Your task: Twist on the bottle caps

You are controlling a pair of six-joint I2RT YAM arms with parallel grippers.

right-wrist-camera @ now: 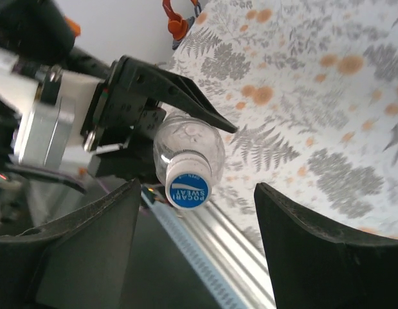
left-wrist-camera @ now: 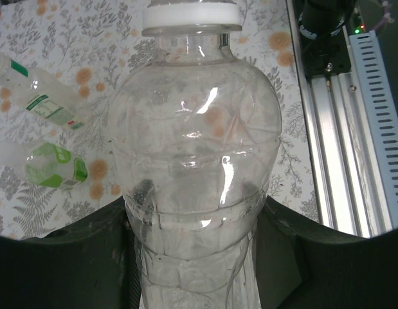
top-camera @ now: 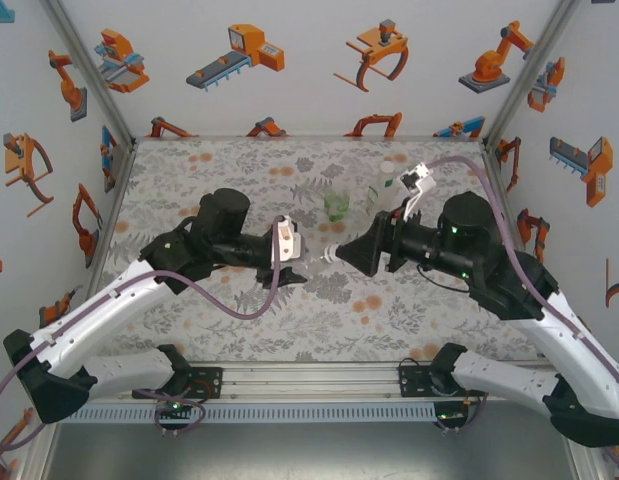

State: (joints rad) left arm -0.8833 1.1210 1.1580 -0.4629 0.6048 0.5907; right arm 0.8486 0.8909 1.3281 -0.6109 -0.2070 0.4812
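1. Cap (right-wrist-camera: 188, 188) sits on the neck of the short clear bottle (left-wrist-camera: 195, 161). Its top is blue with white lettering and its side is white. The pictures do not show whether it is screwed down tight.
2. The bottle is held clear of the table (top-camera: 239, 330), lying roughly level over the middle of it. Its cap end points toward the right arm.
3. The left gripper (top-camera: 297, 266) is clenched on the bottle. In its wrist view one dark finger presses each side of the lower body, and the shoulder and cap stick out past the fingers.
4. The right gripper (right-wrist-camera: 197, 193) faces the cap head-on. Its jaws stand apart, one finger on either side of the cap with a clear gap on both sides, so it grips nothing.
5. From above, the two grippers meet nearly tip to tip, with the cap end of the bottle between them.
6. The green bottle (top-camera: 336, 207) stands on the table behind the grippers, a little left of the right gripper's tip.
7. The labelled bottle (top-camera: 386, 188) stands farther back and to the right of the green bottle, near it but not touching.
8. Both of these bottles are too small to tell whether they have caps on.
9. The rail (left-wrist-camera: 340, 129) at the near edge shows beside the held bottle in the left wrist view.
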